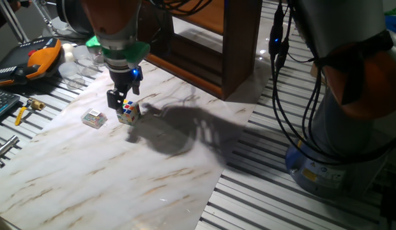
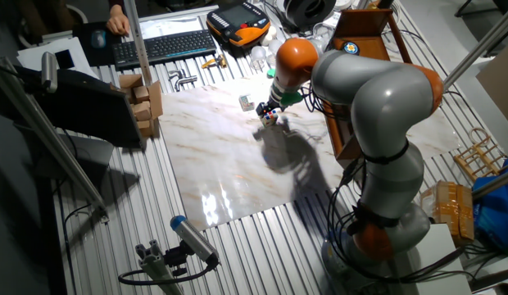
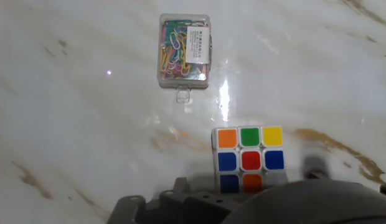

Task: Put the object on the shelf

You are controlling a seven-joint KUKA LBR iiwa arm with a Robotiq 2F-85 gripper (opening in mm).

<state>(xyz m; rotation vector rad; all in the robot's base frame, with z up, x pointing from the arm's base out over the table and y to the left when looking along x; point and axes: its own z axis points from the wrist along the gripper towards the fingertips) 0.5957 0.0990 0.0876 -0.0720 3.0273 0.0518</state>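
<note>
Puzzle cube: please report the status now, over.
Gripper low at puzzle cube, grasp unclear. Cube on marble board, shelf behind. Paperclip box beside, not blocking.

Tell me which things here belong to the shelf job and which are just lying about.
Job: cube, shelf, gripper.
Lying about: paperclip box, keyboard, orange-black tool, cardboard boxes.
</note>
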